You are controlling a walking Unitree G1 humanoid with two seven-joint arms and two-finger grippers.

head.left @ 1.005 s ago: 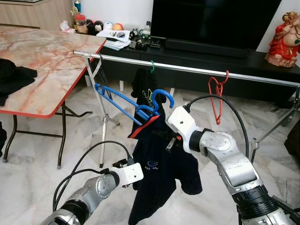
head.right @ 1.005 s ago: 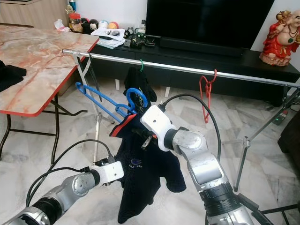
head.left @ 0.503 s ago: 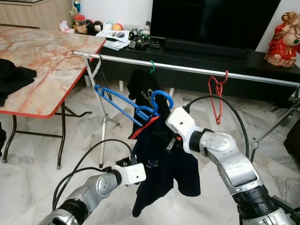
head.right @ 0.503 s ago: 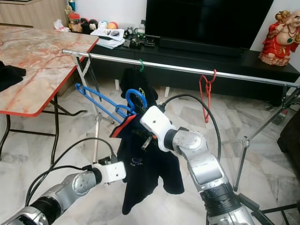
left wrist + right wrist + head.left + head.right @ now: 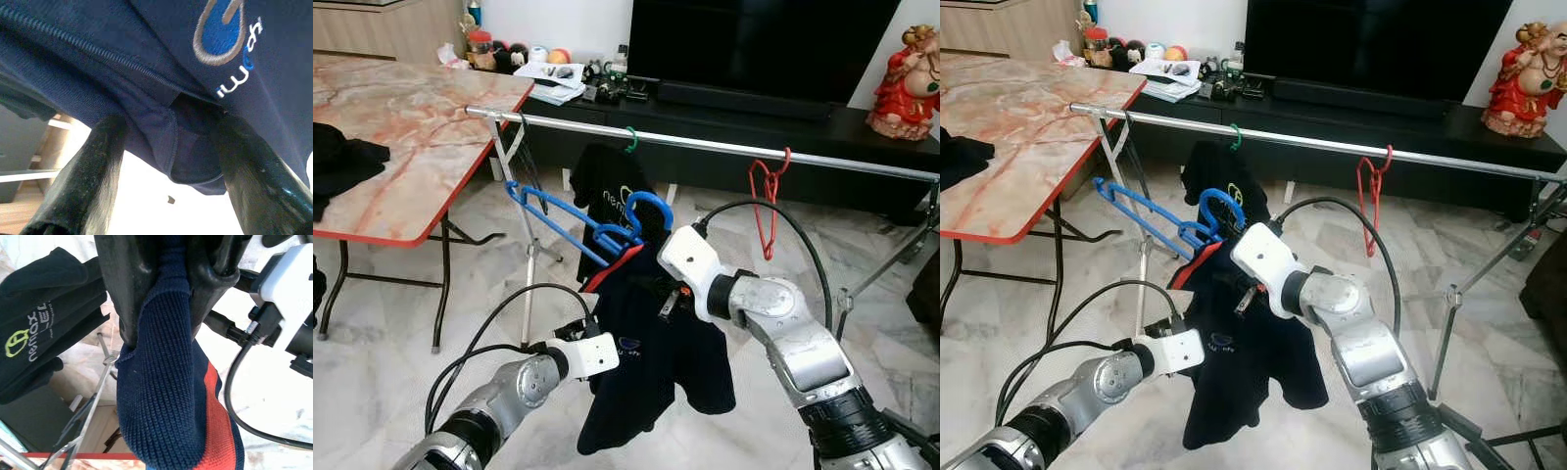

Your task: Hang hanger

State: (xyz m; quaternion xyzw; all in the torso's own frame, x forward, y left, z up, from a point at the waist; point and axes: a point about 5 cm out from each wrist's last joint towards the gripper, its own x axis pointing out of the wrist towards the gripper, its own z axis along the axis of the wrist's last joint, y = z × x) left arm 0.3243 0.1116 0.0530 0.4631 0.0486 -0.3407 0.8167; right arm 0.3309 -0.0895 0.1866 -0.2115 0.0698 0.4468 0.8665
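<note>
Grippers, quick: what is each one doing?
Left gripper: open, fingers either side of the navy shirt's cloth.
Right gripper: shut on the navy shirt's collar.

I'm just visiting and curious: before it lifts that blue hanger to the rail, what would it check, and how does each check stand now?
1. Right gripper shut on the navy shirt's collar: ok.
2. Navy shirt on the blue hanger: cannot tell; one hanger arm sticks out bare.
3. Hanger hook pointing up, free to catch: ok.
4. Free space on the rail between the green hanger and the red hanger: ok.
5. Left gripper beside the shirt's chest logo, jaws apart, cloth draped between: ok.
6. Hook on the rail: not ok, it hangs below.
</note>
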